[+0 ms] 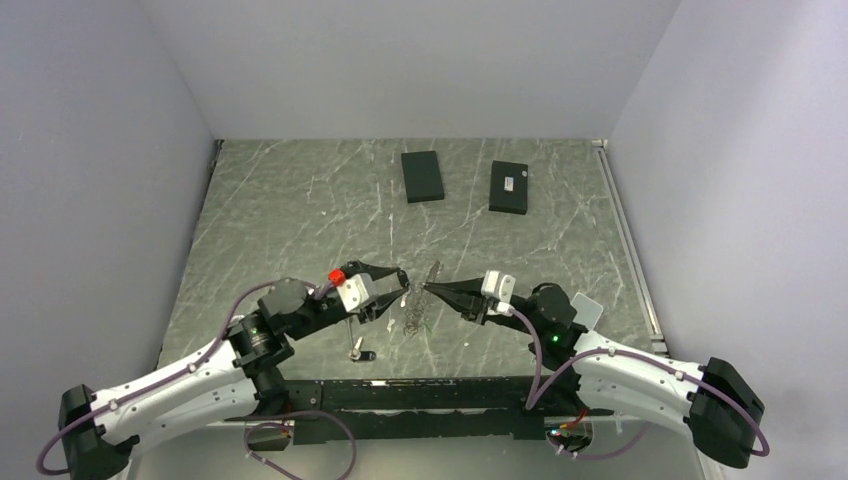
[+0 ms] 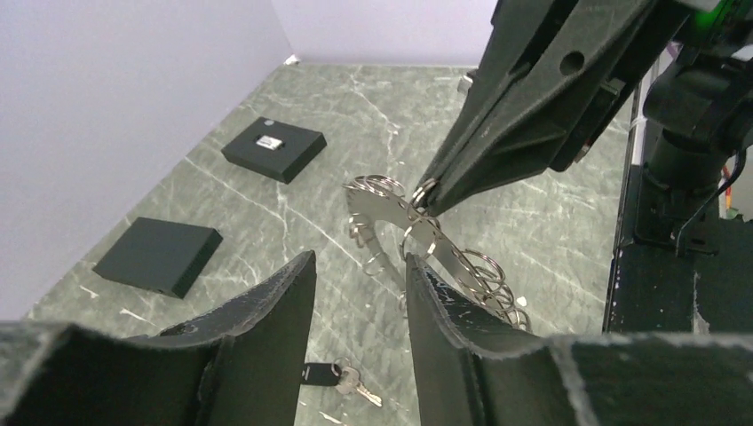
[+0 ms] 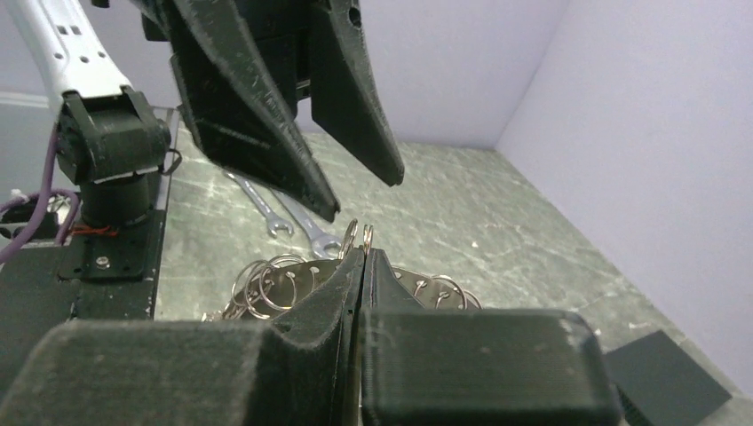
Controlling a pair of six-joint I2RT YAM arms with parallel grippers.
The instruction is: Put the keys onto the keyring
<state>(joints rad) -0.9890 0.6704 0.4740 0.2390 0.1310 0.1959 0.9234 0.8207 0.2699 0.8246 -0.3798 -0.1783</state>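
Note:
The keyring (image 2: 391,217) is a flat grey metal plate with several small split rings; it stands tilted off the table between the arms (image 1: 418,303). My right gripper (image 1: 428,289) is shut on one small split ring (image 3: 358,234) at the keyring's upper rim (image 3: 289,282). It also shows in the left wrist view (image 2: 428,190). My left gripper (image 2: 360,266) is open and empty, its fingertips just left of the keyring (image 1: 403,282). In the right wrist view it (image 3: 364,195) hangs just above the pinched ring. One key (image 2: 336,377) with a black head (image 1: 358,351) lies on the table below the left gripper.
Two black boxes (image 1: 422,176) (image 1: 509,187) lie at the back of the marble table (image 1: 300,210). Two silver wrenches (image 3: 282,216) lie behind the left gripper. A black rail (image 1: 420,392) runs along the near edge.

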